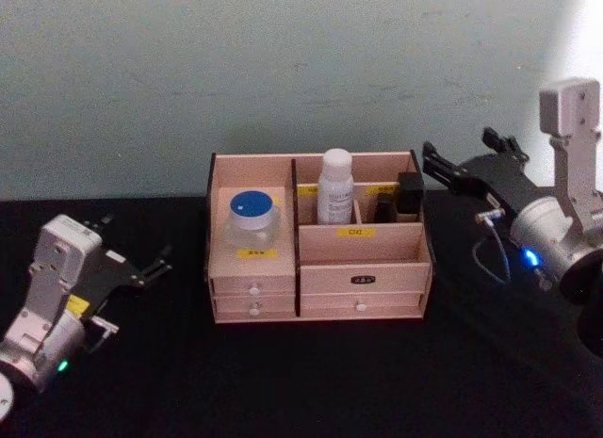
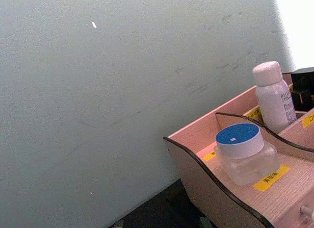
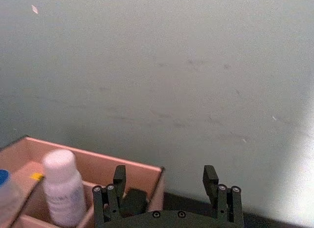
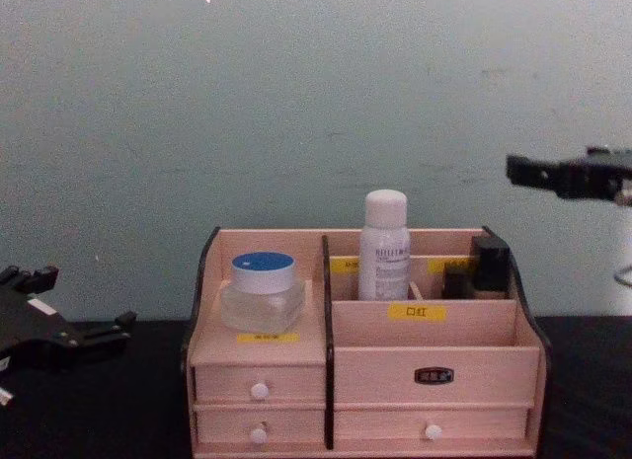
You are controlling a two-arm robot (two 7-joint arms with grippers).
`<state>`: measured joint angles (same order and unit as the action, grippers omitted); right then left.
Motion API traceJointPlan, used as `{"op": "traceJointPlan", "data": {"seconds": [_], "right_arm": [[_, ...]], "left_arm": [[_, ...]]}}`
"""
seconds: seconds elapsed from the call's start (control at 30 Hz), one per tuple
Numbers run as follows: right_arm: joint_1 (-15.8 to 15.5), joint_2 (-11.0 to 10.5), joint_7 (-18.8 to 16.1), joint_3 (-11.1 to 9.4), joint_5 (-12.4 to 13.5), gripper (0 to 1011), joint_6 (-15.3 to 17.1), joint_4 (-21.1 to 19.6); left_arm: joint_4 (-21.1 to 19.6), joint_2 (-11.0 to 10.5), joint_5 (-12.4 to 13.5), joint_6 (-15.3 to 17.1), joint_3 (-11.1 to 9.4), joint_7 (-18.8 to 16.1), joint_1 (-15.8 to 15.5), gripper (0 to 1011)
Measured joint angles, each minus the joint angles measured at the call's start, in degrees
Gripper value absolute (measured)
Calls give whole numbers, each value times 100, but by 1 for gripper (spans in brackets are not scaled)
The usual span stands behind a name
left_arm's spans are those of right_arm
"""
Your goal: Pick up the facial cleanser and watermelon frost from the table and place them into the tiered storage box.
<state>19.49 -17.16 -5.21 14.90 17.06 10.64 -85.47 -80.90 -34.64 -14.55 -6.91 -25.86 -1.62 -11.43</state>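
The chest view shows the tiered storage box (image 4: 360, 380) from the front, with its white-knobbed drawers and yellow labels. The head view looks down into its compartments. The watermelon frost (image 1: 253, 220), a squat clear jar with a blue lid, sits in the left compartment. The facial cleanser (image 1: 334, 186), a slim white bottle, stands upright in a rear compartment to the right of the divider, near small black items (image 1: 399, 201). The left gripper (image 1: 141, 269) rests low over the black table (image 1: 301, 381), fingers spread, holding nothing. The right gripper (image 3: 168, 190) hovers just right of the box, fingers apart and empty.
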Motion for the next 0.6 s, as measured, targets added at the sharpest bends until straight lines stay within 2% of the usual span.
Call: {"op": "traceJointPlan", "data": {"seconds": [0.33, 0.6], "right_arm": [[-291, 161, 299, -240, -177, 1002, -67, 153], [-375, 244, 416, -387, -311, 1002, -101, 280]], "left_arm": [[0, 0, 0, 0, 0, 0, 0, 1001], [0, 0, 0, 0, 0, 0, 0, 1002]]}}
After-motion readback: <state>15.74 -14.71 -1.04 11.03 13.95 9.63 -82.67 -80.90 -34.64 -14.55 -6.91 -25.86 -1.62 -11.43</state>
